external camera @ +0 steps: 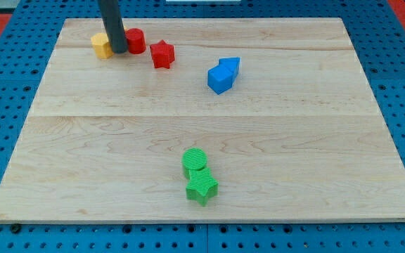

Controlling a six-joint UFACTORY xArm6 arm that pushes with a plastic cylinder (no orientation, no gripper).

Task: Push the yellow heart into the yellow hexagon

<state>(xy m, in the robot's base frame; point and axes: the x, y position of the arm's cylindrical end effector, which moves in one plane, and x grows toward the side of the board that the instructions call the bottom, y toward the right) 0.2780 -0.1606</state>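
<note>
A yellow block lies near the board's top left corner. Its shape is hard to make out, and I cannot tell whether a second yellow block sits against it. My dark rod comes down from the view's top, and my tip rests on the board right against the yellow block's right side. The rod hides part of that block. A red cylinder sits just to the right of the rod, so my tip stands between the yellow block and the red cylinder.
A red star lies right of the red cylinder. Two blue blocks touch each other at the upper middle. A green cylinder and a green star touch near the bottom middle. The wooden board lies on a blue pegboard.
</note>
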